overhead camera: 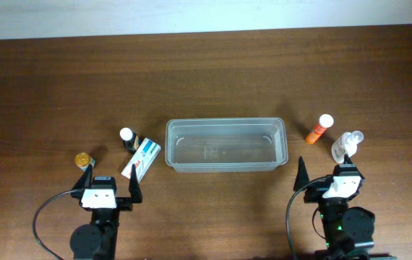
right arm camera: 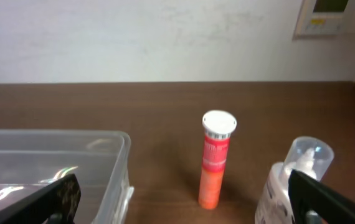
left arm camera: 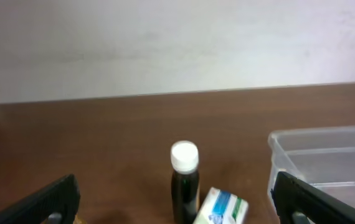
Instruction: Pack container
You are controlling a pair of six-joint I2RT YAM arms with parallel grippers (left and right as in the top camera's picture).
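Left tool (overhead camera: 110,175) and right tool (overhead camera: 327,169) spread wide near the container (overhead camera: 225,165)

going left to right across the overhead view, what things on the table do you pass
small gold-lidded jar → dark bottle with white cap → white box → container → orange tube → clear spray bottle

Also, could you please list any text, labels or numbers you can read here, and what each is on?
Nothing is legible.
White box: blue and green print, too blurred.
Orange tube: label print too blurred.
Wall panel: markings too small.
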